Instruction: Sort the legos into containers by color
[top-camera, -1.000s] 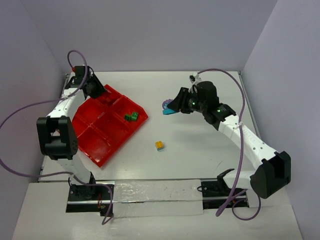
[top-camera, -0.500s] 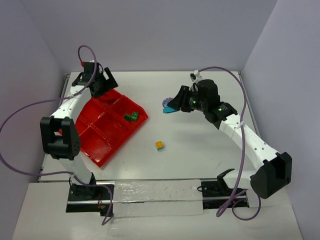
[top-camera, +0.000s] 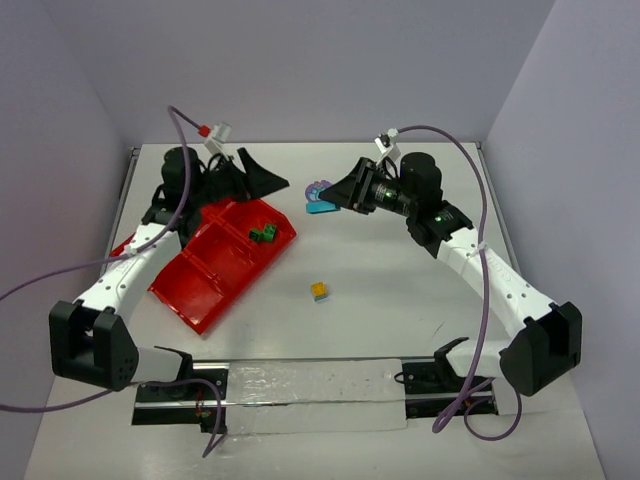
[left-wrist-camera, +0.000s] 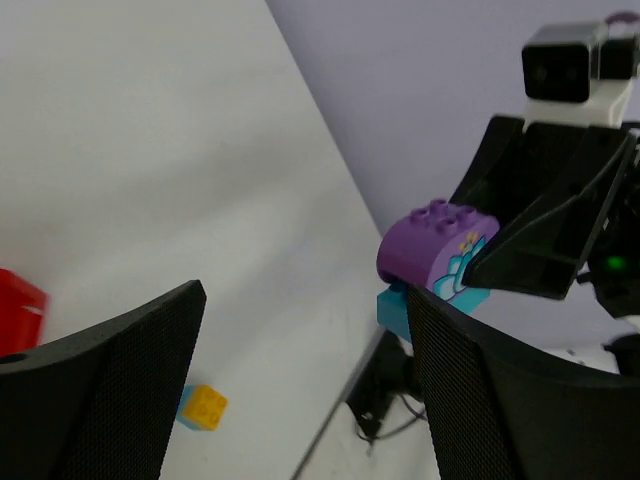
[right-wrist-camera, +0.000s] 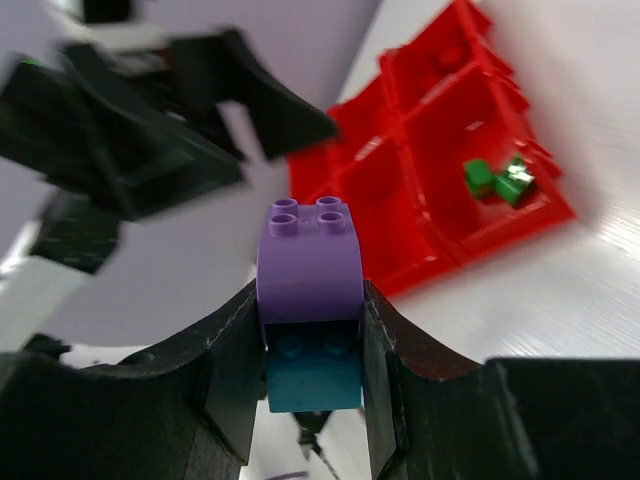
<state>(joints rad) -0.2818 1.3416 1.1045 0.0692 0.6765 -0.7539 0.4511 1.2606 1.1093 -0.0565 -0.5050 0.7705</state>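
My right gripper (top-camera: 338, 196) (right-wrist-camera: 312, 340) is shut on a purple lego (top-camera: 317, 188) (right-wrist-camera: 310, 265) (left-wrist-camera: 437, 243) stacked on a teal one (right-wrist-camera: 313, 375) (left-wrist-camera: 395, 310), held above the table past the tray's far corner. Facing it from the left, my left gripper (top-camera: 268, 180) (left-wrist-camera: 305, 380) hangs open and holds nothing, a short gap from the stack. The containers are compartments of a red tray (top-camera: 195, 280) (right-wrist-camera: 400, 190). Green legos (top-camera: 264, 233) (right-wrist-camera: 497, 180) lie in its right compartment. A yellow lego on a blue one (top-camera: 319, 290) (left-wrist-camera: 203, 407) sits on the table.
White table with grey walls close on the left, back and right. A cable loops from each arm. A shiny strip runs along the near edge between the arm bases.
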